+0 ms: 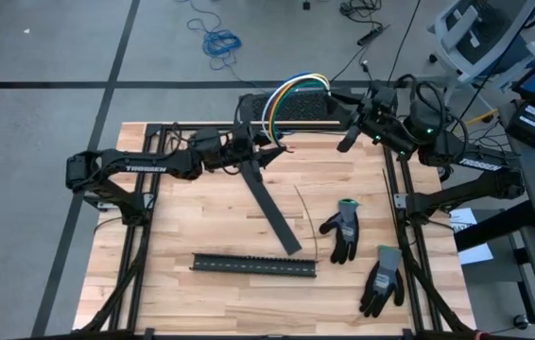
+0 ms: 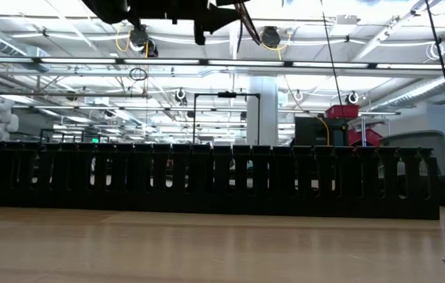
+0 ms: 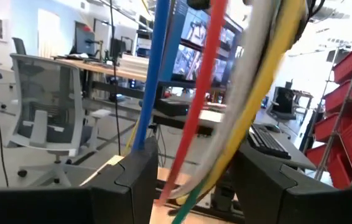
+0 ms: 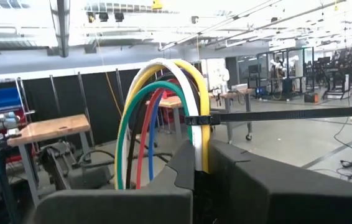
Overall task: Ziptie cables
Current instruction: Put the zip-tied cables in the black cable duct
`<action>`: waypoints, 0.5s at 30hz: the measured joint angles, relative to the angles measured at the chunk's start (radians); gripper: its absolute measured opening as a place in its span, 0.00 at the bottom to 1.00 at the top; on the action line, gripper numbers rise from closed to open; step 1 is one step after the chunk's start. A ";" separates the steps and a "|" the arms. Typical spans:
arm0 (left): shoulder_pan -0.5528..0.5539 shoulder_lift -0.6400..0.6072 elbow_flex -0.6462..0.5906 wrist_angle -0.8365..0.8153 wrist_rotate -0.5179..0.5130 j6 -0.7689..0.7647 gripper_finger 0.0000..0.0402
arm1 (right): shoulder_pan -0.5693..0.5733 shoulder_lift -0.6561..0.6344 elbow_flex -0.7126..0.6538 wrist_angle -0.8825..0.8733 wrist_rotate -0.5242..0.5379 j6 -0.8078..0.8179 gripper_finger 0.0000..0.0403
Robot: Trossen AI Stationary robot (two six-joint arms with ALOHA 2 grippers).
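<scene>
The cables are a bundle of blue, red, white, yellow and green wires that arches in the air over the table's far edge. My left gripper is part open around the arch's left end, and my right gripper is shut on its right end. A black zip tie rings the bundle just above my right fingers, and its tail sticks out level to one side. In the low view only dark parts of the arms show at the top. My left gripper has the wires between its two fingers, which stand partly open with the bundle filling the gap. The fingers lie across the wires, coming nearly level from the table's left. The wires rise from the hold, clear of the table. My right gripper pinches the bundle's end, white and yellow strands outermost, between its two fingers, just below the zip tie. The fingers come nearly level from the table's right. The wires stand up from the hold and curve away in an arch, clear of the table.
A flat black strip lies slantwise in the middle of the table, and a black slotted strip lies near the front edge. Two grey-and-black gloves lie at the right. A thin dark strand lies beside the flat strip.
</scene>
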 joint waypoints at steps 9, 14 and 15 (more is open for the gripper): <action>-0.019 0.027 0.000 0.107 -0.064 0.013 0.46 | 0.000 0.000 0.000 -0.004 -0.001 0.001 0.00; -0.019 0.026 0.000 0.071 -0.076 0.084 0.46 | 0.000 0.000 0.000 -0.009 -0.001 0.003 0.00; -0.019 0.026 0.000 0.060 -0.083 0.083 0.46 | 0.000 0.000 0.000 -0.009 -0.001 0.003 0.00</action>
